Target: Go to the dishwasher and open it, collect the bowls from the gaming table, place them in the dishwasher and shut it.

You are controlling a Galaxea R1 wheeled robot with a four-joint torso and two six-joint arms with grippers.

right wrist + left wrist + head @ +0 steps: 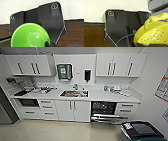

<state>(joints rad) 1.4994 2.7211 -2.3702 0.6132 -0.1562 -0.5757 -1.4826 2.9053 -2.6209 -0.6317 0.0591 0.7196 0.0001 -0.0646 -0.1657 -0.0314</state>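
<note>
The dishwasher point(103, 108) stands open in the white kitchen unit, right of the sink, with its door point(108, 117) folded down and wire racks showing in the dark interior. In the left wrist view a yellow-green perforated bowl point(154, 33) with a loop handle sits close at my left gripper point(136, 44), which is shut on its rim. In the right wrist view a bright green bowl point(30, 36) is held by my right gripper point(48, 44), a dark finger clamped on its edge. Both bowls hang above a brown surface. The gaming table is out of view.
A white counter point(100, 95) runs wall to wall with a sink point(74, 93), clutter at the left and dishes at the right. A dark boxy object point(141, 132) stands at the lower right near the dishwasher door. Pale floor point(57, 130) lies before the cabinets.
</note>
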